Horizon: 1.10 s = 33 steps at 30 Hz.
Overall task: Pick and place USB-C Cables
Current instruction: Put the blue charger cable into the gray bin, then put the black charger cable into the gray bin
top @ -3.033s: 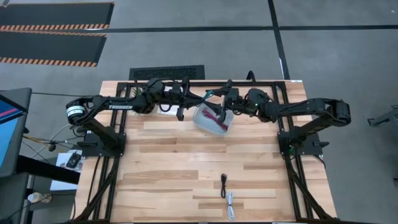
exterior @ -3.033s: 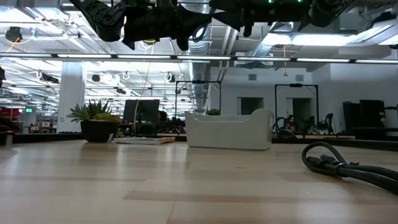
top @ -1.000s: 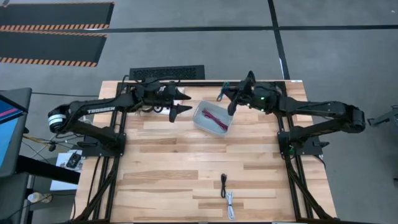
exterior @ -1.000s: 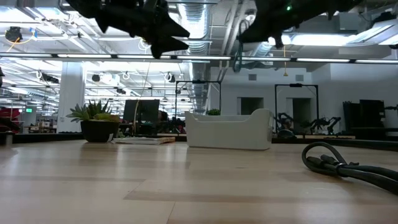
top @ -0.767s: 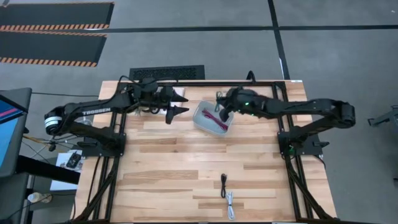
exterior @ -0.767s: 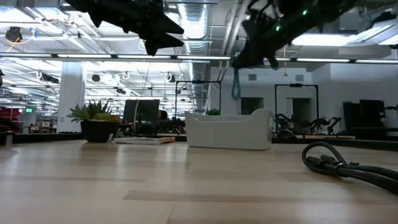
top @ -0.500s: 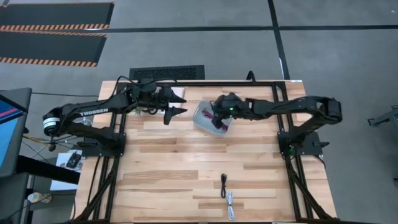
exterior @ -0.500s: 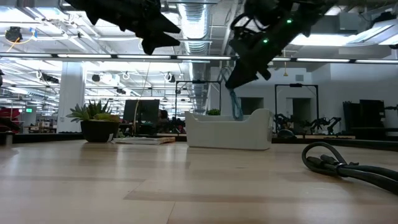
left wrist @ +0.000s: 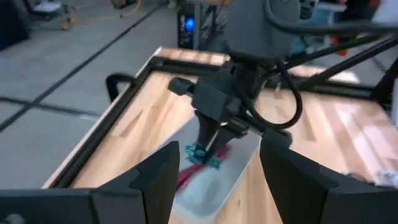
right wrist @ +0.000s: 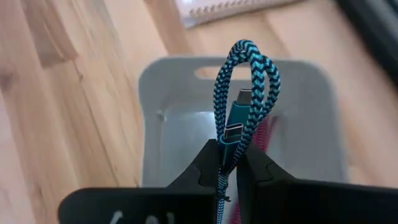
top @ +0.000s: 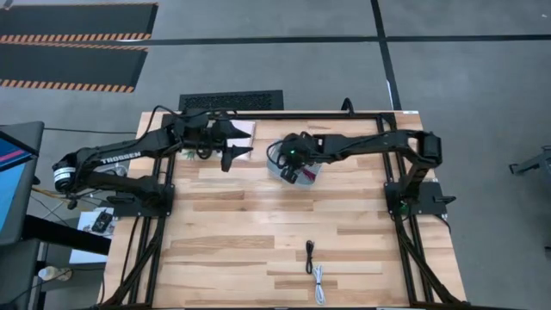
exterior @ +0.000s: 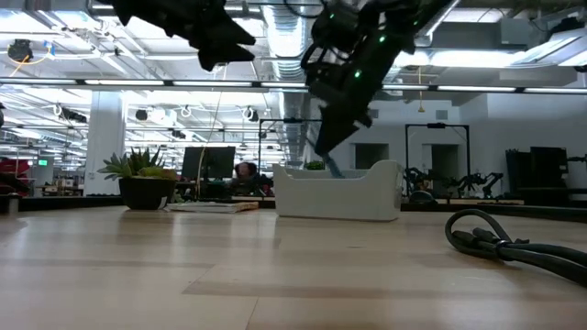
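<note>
Teal cable (right wrist: 244, 118) hangs pinched in my right gripper (right wrist: 227, 163), right over the light-grey tray (right wrist: 314, 124) where the pink cable (left wrist: 186, 177) lies. My left gripper (top: 238, 152) waits open nearby, holding nothing.

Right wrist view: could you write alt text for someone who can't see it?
The right gripper pinches a looped teal cable between its dark fingers, directly above a light-grey tray on the wooden table. A maroon-pink cable lies in the tray.
</note>
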Each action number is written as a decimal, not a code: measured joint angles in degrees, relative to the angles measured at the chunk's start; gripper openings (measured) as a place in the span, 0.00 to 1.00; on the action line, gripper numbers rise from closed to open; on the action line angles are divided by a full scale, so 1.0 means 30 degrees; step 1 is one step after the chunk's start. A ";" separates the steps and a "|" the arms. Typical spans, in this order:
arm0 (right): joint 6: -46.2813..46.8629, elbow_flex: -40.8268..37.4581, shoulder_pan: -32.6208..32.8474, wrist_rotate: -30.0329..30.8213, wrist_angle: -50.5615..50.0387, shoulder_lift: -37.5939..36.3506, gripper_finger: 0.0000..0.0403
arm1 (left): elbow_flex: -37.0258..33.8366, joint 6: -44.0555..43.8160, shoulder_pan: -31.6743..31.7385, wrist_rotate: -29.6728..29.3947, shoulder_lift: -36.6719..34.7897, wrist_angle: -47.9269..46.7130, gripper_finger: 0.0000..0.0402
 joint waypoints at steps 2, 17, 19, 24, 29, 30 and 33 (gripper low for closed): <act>0.0007 0.0127 0.0007 -0.0058 0.0048 0.0712 0.07 | -0.0006 0.0161 0.0000 -0.0566 -0.0246 -0.0437 0.53; 0.0174 0.0000 -0.0226 -0.0546 -0.0335 0.1934 0.12 | -0.0007 0.0512 0.0000 -0.1312 -0.0439 -0.0963 0.53; 0.0174 -0.0026 -0.0226 -0.0546 -0.0394 0.1934 0.15 | -0.0007 0.0512 0.0000 -0.1312 -0.0439 -0.0961 0.53; 0.0164 -0.0026 -0.0226 -0.0567 -0.0454 0.1934 0.20 | -0.0007 0.0512 0.0000 -0.1312 -0.0439 -0.0961 0.53; 0.0145 -0.0026 -0.0211 -0.0567 -0.0423 0.1934 0.29 | -0.0007 0.0497 0.0000 -0.1312 -0.0439 -0.0964 0.53; 0.0149 -0.0026 -0.0222 -0.0565 -0.0430 0.1934 0.31 | -0.0006 0.0497 0.0000 -0.1312 -0.0439 -0.0969 0.53; 0.0145 -0.0026 -0.0226 -0.0560 -0.0401 0.1934 0.39 | -0.0007 0.0490 0.0000 -0.1312 -0.0439 -0.0969 0.53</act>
